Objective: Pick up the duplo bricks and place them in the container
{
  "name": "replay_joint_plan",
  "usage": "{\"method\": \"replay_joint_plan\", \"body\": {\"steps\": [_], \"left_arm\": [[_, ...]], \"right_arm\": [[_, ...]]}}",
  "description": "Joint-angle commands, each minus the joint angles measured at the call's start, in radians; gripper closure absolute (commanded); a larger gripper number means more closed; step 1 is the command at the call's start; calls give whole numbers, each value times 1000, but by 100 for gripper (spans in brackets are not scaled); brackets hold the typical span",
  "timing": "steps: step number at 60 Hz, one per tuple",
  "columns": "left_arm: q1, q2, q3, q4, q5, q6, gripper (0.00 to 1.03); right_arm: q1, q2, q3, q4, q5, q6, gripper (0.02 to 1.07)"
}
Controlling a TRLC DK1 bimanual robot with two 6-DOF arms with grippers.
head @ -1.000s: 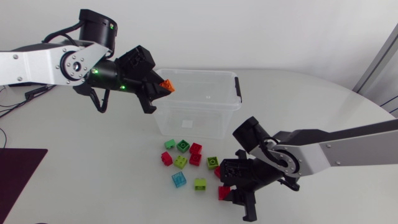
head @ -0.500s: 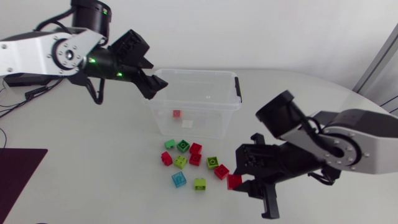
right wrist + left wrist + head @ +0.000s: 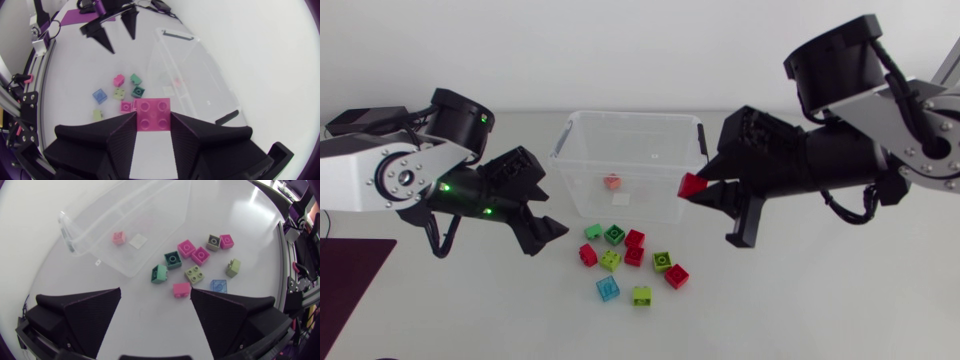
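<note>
We seem to be in a robotics laboratory. Our left arm [image 3: 360, 170] and our right arm [image 3: 920, 140] are machine arms with pale links and black joints, and small green lamps [image 3: 485, 211] glow on the left one. Both reach over a plain white counter [image 3: 840, 300]. On it stands a test arrangement: a clear plastic container [image 3: 582, 117] with small coloured duplo bricks [image 3: 634, 239] beside it. Our right pincer [image 3: 705, 192] grips a red brick [image 3: 692, 185].

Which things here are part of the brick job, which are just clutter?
Job: container; red brick in the right gripper; orange brick inside it; loose bricks on the table.
Clutter: dark mat at the table's left edge.
</note>
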Motion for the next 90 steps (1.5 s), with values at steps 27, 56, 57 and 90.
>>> {"method": "replay_joint_plan", "body": {"steps": [27,56,57,90], "left_arm": [[-135,266,-19,93,-118,-134,7],[-202,440,76,147,-170,-209,26],[-202,441,77,147,-170,-209,34],[-167,165,125,-105,-176,-183,64]], "right_arm": [[-75,291,230,262,62,172,83],[-82,363,256,354,135,256,21],[-82,349,245,352,134,256,21],[43,-71,-202,67,132,382,22]]}}
